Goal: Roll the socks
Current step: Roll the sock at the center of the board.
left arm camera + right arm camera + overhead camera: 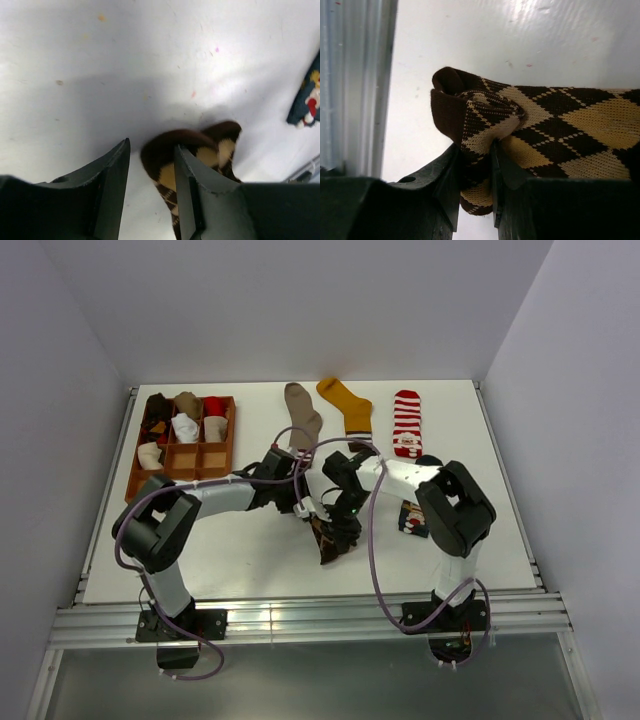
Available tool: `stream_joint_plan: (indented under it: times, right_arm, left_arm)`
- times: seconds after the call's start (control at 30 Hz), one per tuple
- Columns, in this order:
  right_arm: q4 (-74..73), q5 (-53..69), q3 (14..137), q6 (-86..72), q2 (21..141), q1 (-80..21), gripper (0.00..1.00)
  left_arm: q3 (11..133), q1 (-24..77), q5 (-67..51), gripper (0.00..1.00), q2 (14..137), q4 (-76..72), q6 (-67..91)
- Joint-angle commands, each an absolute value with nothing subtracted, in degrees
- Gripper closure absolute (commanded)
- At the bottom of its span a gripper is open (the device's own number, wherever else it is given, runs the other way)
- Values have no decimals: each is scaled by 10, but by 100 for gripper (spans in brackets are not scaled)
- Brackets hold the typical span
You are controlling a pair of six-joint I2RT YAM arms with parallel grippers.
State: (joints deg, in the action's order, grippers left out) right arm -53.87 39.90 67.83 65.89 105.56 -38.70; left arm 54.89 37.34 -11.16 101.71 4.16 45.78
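The right gripper [475, 150] is in sight from overhead, and its own wrist camera shows it clenched on a curled-over end of the brown argyle sock [560, 115], with the fabric bunched into a small fold just above the jaws. The left gripper [151, 146] is released: its jaws stand apart over the sock's dark toe end and grasp nothing. From overhead, the argyle sock lies on the white table well to the right of the wooden tray [232, 440] and nearer the arm bases than the tray is, with both wrists crowded over it. The rolling of this sock looks only begun, with one short curl made and most of its length flat. The next move probably calls for the left gripper to pin or take hold of the fabric, so the right one can turn the curl further without it springing open. Only the overhead camera shows the rest: a taupe sock [302, 410], a mustard sock [347, 405] and a red-and-white striped sock [406, 425] lie flat in a row to the right of the tray, level with it. What look like bundled socks sit in some of the tray's compartments. A navy sock [412, 518] lies farther right of the tray than the argyle one, and the left wrist view catches its edge.
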Motion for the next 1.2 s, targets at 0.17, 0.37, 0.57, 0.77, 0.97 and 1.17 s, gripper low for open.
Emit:
stream_joint_plan:
  times: [0.17, 0.37, 0.57, 0.77, 0.97, 1.17]
  right_arm:
    - [-662, 415, 766, 653, 1135, -371, 97]
    - [-735, 432, 854, 657, 1215, -353, 96]
    - [-780, 439, 925, 646, 1268, -344, 96]
    - [-787, 437, 947, 612, 1291, -340, 96]
    - [-766, 436, 936, 581, 1287, -340, 95]
    - [-756, 425, 926, 566, 1288, -341, 95]
  left_arm:
    - [516, 370, -21, 55, 954, 47, 474]
    - [476, 389, -3, 58, 876, 43, 490]
    - [451, 460, 44, 57, 817, 9, 447]
    - [406, 521, 76, 55, 787, -60, 442]
    - [343, 562, 149, 55, 735, -123, 490]
    - [354, 594, 124, 53, 762, -145, 400]
